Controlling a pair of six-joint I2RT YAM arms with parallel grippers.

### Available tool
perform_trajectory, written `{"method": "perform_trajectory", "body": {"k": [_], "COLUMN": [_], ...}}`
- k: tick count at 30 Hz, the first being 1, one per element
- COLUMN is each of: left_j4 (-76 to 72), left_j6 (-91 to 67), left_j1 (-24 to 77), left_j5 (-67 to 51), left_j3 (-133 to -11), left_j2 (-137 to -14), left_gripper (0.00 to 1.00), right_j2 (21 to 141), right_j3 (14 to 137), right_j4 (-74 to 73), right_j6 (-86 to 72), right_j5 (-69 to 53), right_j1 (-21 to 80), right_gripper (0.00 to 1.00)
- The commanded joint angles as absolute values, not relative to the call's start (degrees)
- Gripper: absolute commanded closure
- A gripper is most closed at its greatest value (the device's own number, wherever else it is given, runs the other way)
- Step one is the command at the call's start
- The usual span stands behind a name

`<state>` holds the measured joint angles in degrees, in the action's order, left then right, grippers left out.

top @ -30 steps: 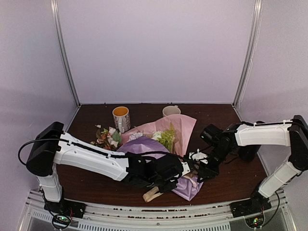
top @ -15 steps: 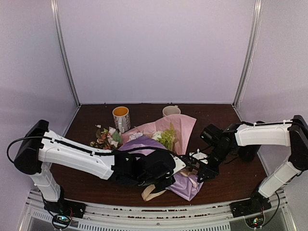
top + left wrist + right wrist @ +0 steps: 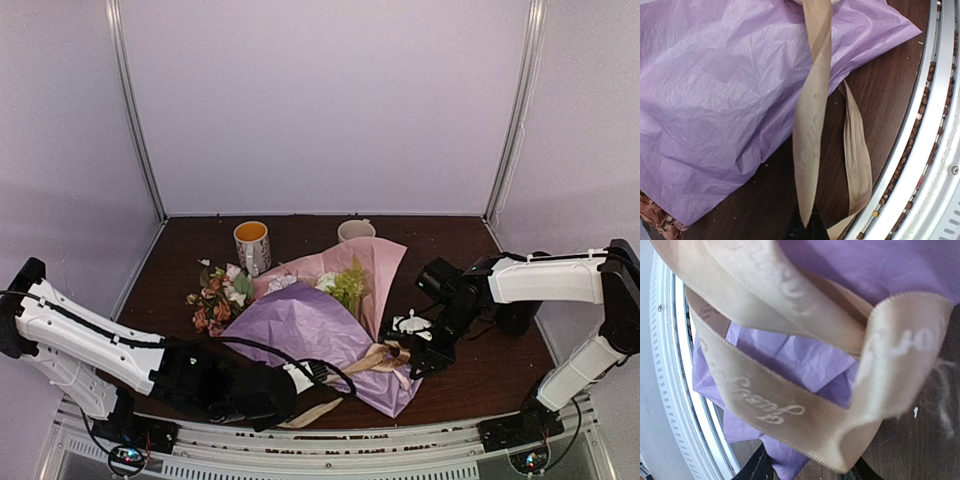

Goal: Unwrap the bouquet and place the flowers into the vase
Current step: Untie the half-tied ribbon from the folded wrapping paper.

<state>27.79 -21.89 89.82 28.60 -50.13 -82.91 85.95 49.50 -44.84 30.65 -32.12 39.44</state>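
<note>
The bouquet (image 3: 320, 320) lies mid-table in lilac and pink paper, its flowers (image 3: 345, 283) showing at the far end. A beige ribbon (image 3: 350, 375) runs from the tied neck toward the near rail. My left gripper (image 3: 292, 402) is shut on the ribbon's tail (image 3: 810, 150), which narrows into the gripper (image 3: 809, 226). My right gripper (image 3: 418, 352) sits at the neck, jaws partway closed round the lilac paper (image 3: 805, 365) and ribbon loop (image 3: 790, 410); the right gripper (image 3: 809, 471) shows only its dark fingertips. The black vase (image 3: 517, 320) stands at the right, half hidden behind the right arm.
A mug with an orange inside (image 3: 251, 246) and a cream mug (image 3: 355, 230) stand at the back. A loose cluster of pink and white blooms (image 3: 215, 297) lies left of the wrap. The metal rail (image 3: 935, 130) borders the table's near edge.
My left gripper closed on the ribbon and drew back to the near left, pulling the ribbon out long and uncovering the lilac paper. The right arm stayed put.
</note>
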Motion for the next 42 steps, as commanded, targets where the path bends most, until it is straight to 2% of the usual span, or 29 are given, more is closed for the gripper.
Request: {"method": "perform_trajectory", "body": {"k": [1,9,23,26,29,34,36,40,42], "left_j4": [32.71,38.83,58.32,58.89,62.05,54.05,46.00,32.08,30.06], "left_j6": [-31.63,-42.41,-76.73,-69.01,-62.30,-47.07,-40.16,-29.61,-25.39], "left_j1": [93.07,97.98,104.52,104.56,103.41,97.91,95.19,89.88,88.29], "left_j5": [32.99,35.24,34.79,40.11,46.49,45.96,42.76,37.79,36.99], "left_j3": [-47.77,-45.08,-45.53,-51.59,-59.66,-65.55,-64.57,-63.27,-65.38], "left_j2": [-79.55,-78.31,-81.80,-86.15,-93.15,-97.22,-95.23,-91.20,-90.78], "left_gripper": [1.00,1.00,1.00,1.00,1.00,1.00,0.95,0.65,0.56], "right_j2": [86.53,86.24,85.30,83.82,80.08,74.04,72.70,70.86,70.06], "right_j3": [50.69,50.53,51.11,51.88,53.32,57.19,58.15,59.06,59.96], "right_j4": [-44.91,-45.07,-45.10,-46.81,-50.36,-56.83,-58.17,-59.12,-57.76], "right_j6": [30.49,30.41,30.28,31.09,33.01,36.76,37.52,37.52,35.77], "right_j5": [-31.82,-31.86,-32.08,-31.50,-31.33,-31.10,-31.91,-33.88,-34.26], "right_j1": [39.05,39.02,39.09,39.02,38.54,38.16,38.19,38.23,38.53], "right_gripper": [0.56,0.56,0.56,0.54,0.46,0.40,0.39,0.40,0.40]}}
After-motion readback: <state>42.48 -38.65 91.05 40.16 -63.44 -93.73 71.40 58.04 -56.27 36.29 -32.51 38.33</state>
